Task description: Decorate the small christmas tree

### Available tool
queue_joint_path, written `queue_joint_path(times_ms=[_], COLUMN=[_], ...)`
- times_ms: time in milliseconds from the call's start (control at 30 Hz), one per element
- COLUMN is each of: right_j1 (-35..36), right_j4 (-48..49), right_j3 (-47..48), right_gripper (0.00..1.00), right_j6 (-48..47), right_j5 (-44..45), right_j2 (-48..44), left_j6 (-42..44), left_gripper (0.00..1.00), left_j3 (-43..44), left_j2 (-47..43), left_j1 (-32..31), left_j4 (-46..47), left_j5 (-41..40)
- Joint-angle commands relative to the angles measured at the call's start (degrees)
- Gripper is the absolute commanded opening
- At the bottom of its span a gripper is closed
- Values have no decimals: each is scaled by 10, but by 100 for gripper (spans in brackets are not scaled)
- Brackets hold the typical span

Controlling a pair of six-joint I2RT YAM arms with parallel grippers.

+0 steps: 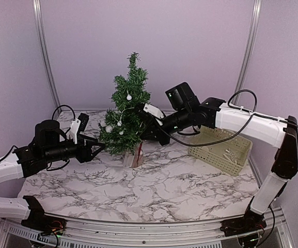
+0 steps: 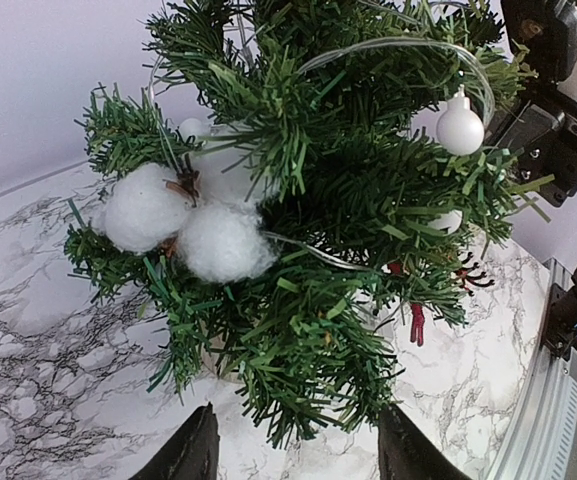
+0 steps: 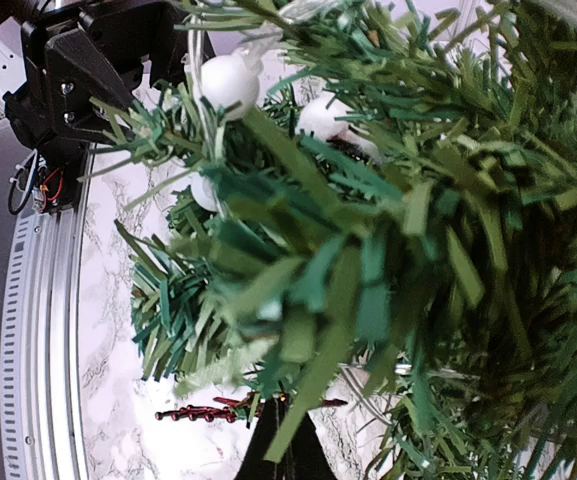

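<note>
Pale lilac panelled walls close the cell at the back and on both sides, so I have little room behind the work. The white marble-patterned table looks smooth and slick, and I expect a light thing to slide on it.

The small dark-green bristly artificial christmas tree stands upright behind the table's centre, between my two arms. The beige perforated plastic basket is near on its right. I judge the tree light and top-heavy: a push at the crown would tip it or skate it. Its branches look springy and give no firm hold. I would steady it at the thin trunk low down, or at the round light-wood base.

The left gripper sits well above the table at the tree's left side, fingers apart, holding nothing. The right gripper is deep in the foliage from the right, fingers closed; whether they pinch anything I cannot tell.

White cotton puffs and small white bulbs on a clear wire hang loosely. Snagging that wire would drag the tree.
</note>
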Motion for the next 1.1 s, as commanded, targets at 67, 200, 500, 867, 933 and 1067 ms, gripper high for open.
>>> queue_joint_path(times_ms=[67,200,500,867,933,1067], right_j1=[-2,-1,-1,0,-1,0], right_j4=[29,28,27,25,27,23], right_j3=[10,16,13,1,-6,-14], right_gripper=[0,0,0,11,13,19], right_j6=[-6,-6,-8,-4,-2,1], right_j5=[-17,-15,4,20,23,24], right_j2=[4,12,22,3,-6,-18], left_j6=[10,11,12,11,11,12], left_gripper=[54,54,54,54,54,55], left_j3=[10,12,12,16,16,17], left_j2=[2,5,6,15,16,18], left_j1=[-2,-2,-2,-2,-2,-2], left_j4=[13,12,11,14,14,16], left_j5=[1,1,-4,-8,-7,-6])
